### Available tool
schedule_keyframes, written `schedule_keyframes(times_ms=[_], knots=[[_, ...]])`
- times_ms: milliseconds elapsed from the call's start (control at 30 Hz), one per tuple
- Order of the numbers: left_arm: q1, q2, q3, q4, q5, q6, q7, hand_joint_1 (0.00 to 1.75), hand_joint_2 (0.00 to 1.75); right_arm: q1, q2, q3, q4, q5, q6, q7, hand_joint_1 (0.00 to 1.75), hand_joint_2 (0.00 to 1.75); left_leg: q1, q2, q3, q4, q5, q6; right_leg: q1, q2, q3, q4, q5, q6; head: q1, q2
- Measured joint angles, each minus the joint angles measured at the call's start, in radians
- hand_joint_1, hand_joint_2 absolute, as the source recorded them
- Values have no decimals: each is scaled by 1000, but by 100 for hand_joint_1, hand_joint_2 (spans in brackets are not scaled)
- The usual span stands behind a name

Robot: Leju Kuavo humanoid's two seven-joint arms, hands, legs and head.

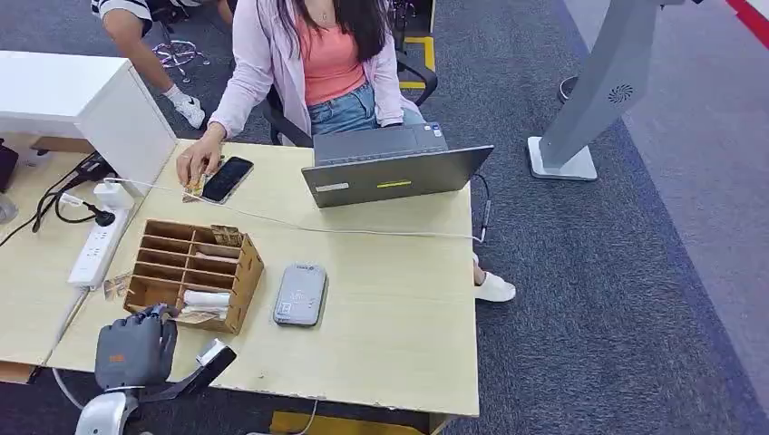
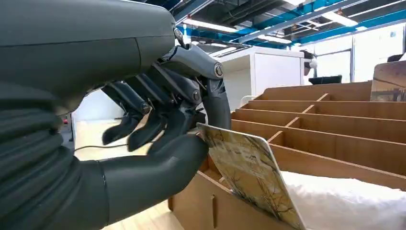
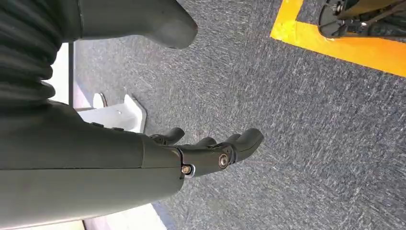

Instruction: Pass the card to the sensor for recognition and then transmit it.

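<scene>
Wooden compartments of the card rack (image 1: 195, 272) sit at the near left corner of the pale table (image 1: 390, 317), and that is where I have my left hand (image 1: 136, 349) working. From the left wrist camera I see the card (image 2: 251, 179), printed with a yellowish tree pattern, pinched between the thumb (image 2: 158, 167) and the dark fingers (image 2: 218, 103), so that hand (image 2: 158, 124) is grasping it. The card leans tilted, its lower part still down inside the rack's (image 2: 335, 124) nearest compartment, just beside something white and soft (image 2: 344, 201) lying in the same row.

On the table, near the rack's right side, lies the flat grey sensor (image 1: 300, 294), apart from both rack and hand. Farther back stand an open laptop (image 1: 394, 168) and a dark phone (image 1: 227, 178) beside a person's hand (image 1: 198, 163); the person (image 1: 317, 63) sits across the table. A white power strip (image 1: 98, 249) lies at the left.

My right hand (image 3: 210, 153) hangs over grey carpet (image 3: 311, 143), fingers spread loosely and holding nothing.
</scene>
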Motion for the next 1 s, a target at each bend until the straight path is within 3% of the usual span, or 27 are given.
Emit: schedule_keyframes(times_ms=[367,833,1000], knots=[[-40,19,0,-1,12,38,-35,175,175,-2,0,0,0,19,7,-10,0,175,0,0,0,0,0,0,0,0,0,0,0,0,0,0],[-302,64,0,-25,63,-3,-68,175,175,-11,0,0,0,46,10,-29,0,175,0,0,1,0,2,0,0,-1,1,0,1,-1,0,0],[-338,65,-2,-29,69,-7,-68,175,175,-11,1,0,0,50,10,-29,0,175,0,0,1,0,2,0,0,0,0,0,1,-1,0,0]])
